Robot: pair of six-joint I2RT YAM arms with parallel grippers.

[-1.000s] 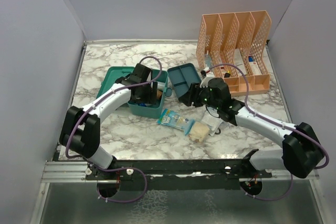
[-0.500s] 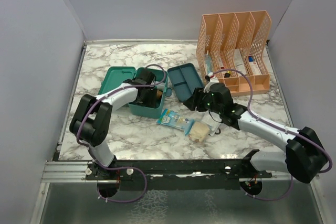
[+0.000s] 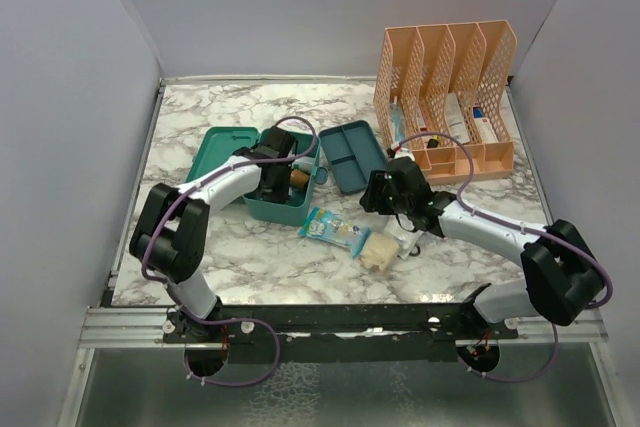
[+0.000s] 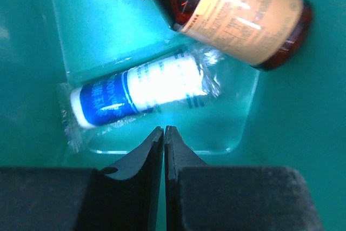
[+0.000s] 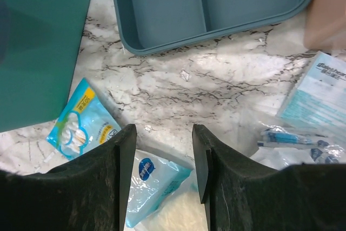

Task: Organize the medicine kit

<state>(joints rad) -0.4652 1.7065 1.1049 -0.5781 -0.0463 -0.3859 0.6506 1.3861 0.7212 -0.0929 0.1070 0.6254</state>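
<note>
Left end effector [image 4: 164, 130] has closed, empty, inside medicine kit [image 3: 275, 211]; right end effector [image 5: 164, 131] spread, holding nothing

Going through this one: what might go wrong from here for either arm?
Left gripper is shut on nothing inside the medicine kit, beside the wrapped roll; moving forward may only shove it into the amber bottle. Right gripper is open above a flat packet on the marble table; it may fail to pinch the thin film.
</note>
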